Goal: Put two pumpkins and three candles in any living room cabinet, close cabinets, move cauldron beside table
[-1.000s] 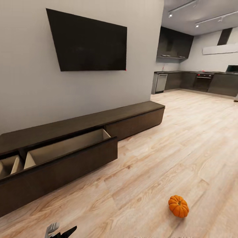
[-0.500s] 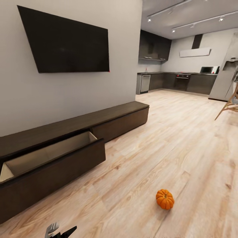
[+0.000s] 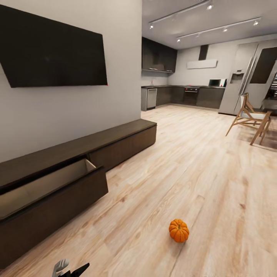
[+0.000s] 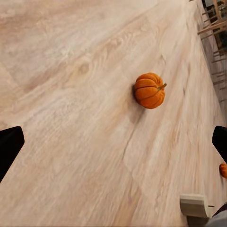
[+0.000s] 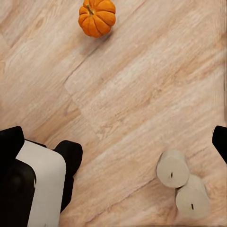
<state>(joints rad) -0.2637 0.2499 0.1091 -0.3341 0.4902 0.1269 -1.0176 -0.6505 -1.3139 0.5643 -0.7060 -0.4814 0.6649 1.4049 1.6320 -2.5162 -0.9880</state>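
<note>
Since the earlier frames the head camera has turned to the right: the cabinet (image 3: 57, 181) with its open drawer (image 3: 46, 184) now sits more to the left edge, the second open drawer has left the picture, and a wooden chair (image 3: 250, 117) has come in at the far right. The television (image 3: 54, 50) hangs above the cabinet. One pumpkin (image 3: 179, 230) lies on the wood floor (image 3: 200, 169), well apart from the cabinet, right of the drawer.

In the left wrist view a pumpkin (image 4: 149, 90) sits upright on the floor, and a second pumpkin (image 4: 222, 170) is cut by the frame edge. The left end effector (image 4: 113, 142) has its fingers wide apart, nothing between them.

The right wrist view gives two pale candles (image 5: 183, 184) standing on the floor, touching each other, and a pumpkin (image 5: 97, 18) farther away. The right end effector (image 5: 116, 137) is also spread apart and empty
</note>
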